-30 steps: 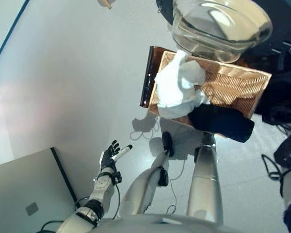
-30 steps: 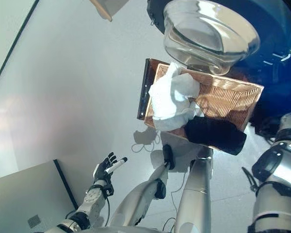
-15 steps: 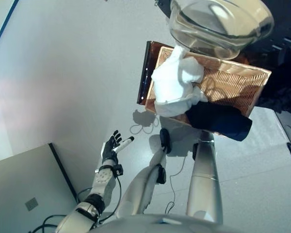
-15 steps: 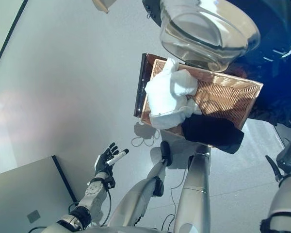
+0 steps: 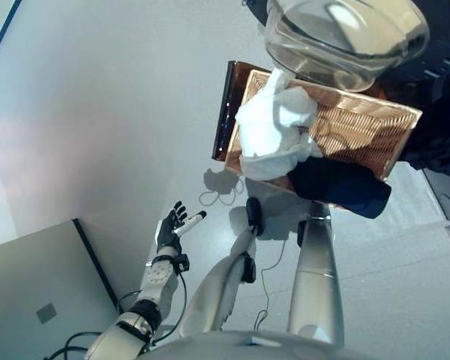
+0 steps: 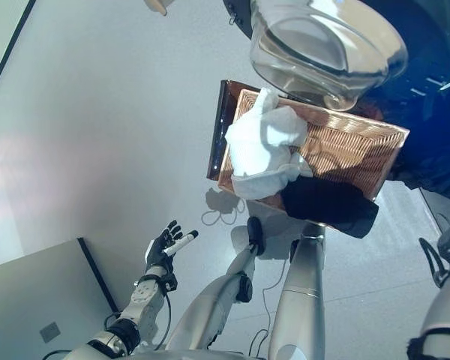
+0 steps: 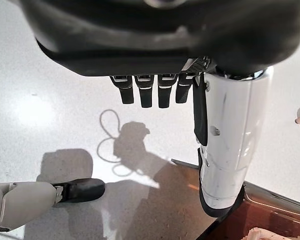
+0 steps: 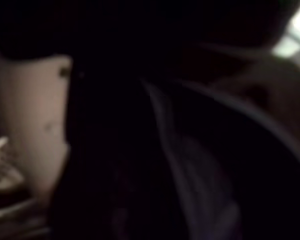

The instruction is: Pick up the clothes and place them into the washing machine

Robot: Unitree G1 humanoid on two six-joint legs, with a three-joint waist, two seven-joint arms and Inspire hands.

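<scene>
Laundry sits piled in a wicker basket (image 5: 375, 135) on a glossy brown stand in front of the robot. A white garment (image 5: 274, 127) is heaped at the basket's left end, rising above the rim. A dark garment (image 5: 337, 187) is draped over the near edge beside it, touching the white one. The stand's dark top sticks out past the basket's left side. Just beyond the basket, the washing machine's clear, domed door glass (image 5: 341, 34) overhangs its far rim, set against the machine's dark front (image 6: 427, 97).

The left hand (image 5: 172, 229) hovers over bare floor, well apart from the basket, holding nothing. Its fingers (image 7: 145, 92) are straight and spread, with the white-covered thumb (image 7: 225, 145) extended alongside them. Its wrist view takes in the floor and a corner of the basket (image 7: 270, 210).

The right hand cannot be made out: only the edge of its arm shows at the lower right of the head views. Its wrist view is dark and blurred, with a pale shape on one side. Whether that hand's fingers are apart or closed cannot be told.

A pale grey box (image 5: 45, 300) sits on the floor at the robot's left.
</scene>
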